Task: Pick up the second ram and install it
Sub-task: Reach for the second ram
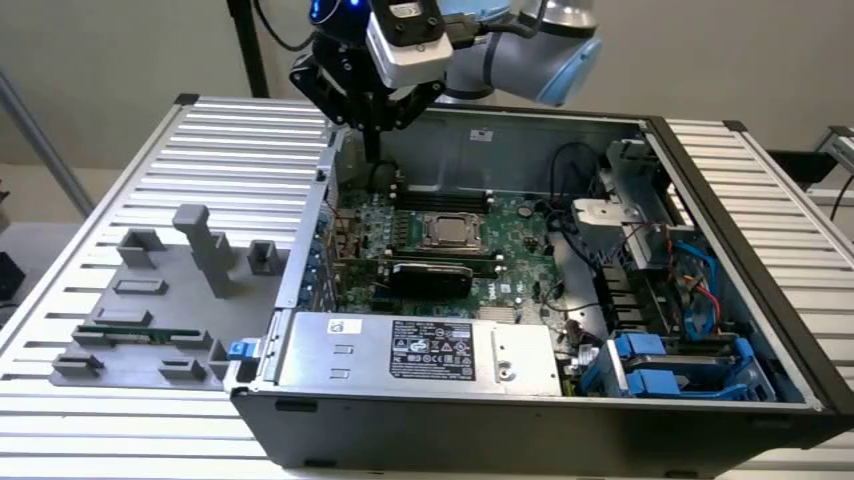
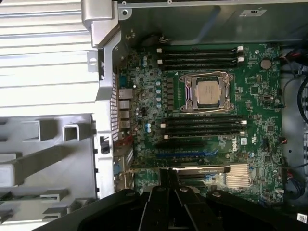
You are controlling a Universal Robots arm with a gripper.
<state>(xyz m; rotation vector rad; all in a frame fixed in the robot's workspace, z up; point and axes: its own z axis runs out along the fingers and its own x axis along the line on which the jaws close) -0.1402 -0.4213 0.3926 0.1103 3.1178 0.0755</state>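
an open desktop computer case (image 1: 534, 430) lies on its side on a ribbed metal table (image 1: 227, 130), seen from above and in front. one robot arm reaches in from the far side. its gripper (image 1: 376, 150) points straight down over the far left corner of the case, in the exterior view's terms, just above the left edge of the green motherboard (image 1: 521, 225). the jaws are pressed together, and nothing can be made out between them.

the second ram (image 1: 134, 333), a thin green stick with dark chips, stands on its long edge in a grey plastic holder (image 1: 200, 250) on the table. it is outside the case, towards the exterior view's near left, well apart from the gripper.

inside the case a square silver processor socket (image 1: 454, 232) sits mid-board. a grey power supply (image 1: 414, 350) with a white label fills the near side. blue drive bays (image 1: 667, 365) are at the near right.

in the wrist view the gripper (image 2: 168, 174) shows as two dark fingers (image 2: 162, 202) meeting at their tips above the motherboard (image 2: 260, 96). long black memory slots (image 2: 199, 57) run on either side of the processor socket (image 2: 208, 91).
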